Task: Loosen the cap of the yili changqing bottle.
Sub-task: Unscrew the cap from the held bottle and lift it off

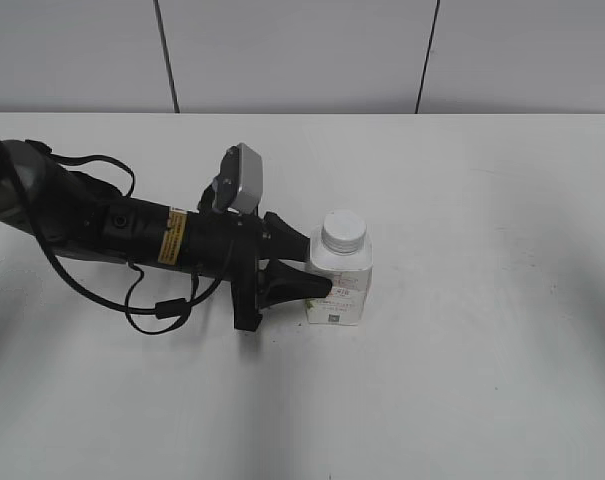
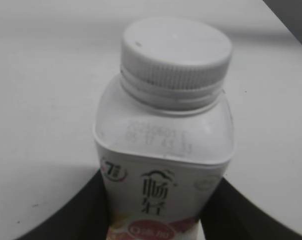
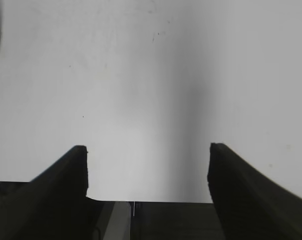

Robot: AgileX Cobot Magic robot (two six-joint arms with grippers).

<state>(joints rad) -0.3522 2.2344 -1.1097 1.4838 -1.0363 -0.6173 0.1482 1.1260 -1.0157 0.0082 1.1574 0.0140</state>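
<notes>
Left hand (image 1: 317,262) clamps bottle (image 1: 340,285); cap (image 1: 343,232) unobstructed.

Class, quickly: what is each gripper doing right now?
Left gripper: shut on the yili changqing bottle, below its cap.
Right gripper: open, holding nothing.

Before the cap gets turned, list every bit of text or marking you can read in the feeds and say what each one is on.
"畅轻", bottle label, left wrist view.
"7", small round badge on the label's upper left; its finer print is too small.
Date stamp on the bottle's shoulder: two embossed lines, too faint to read.
Pink band at the label's bottom: blurred.
Yellow sticker on the left arm: too small.
Cap: no text.
Right wrist view: no text.
</notes>
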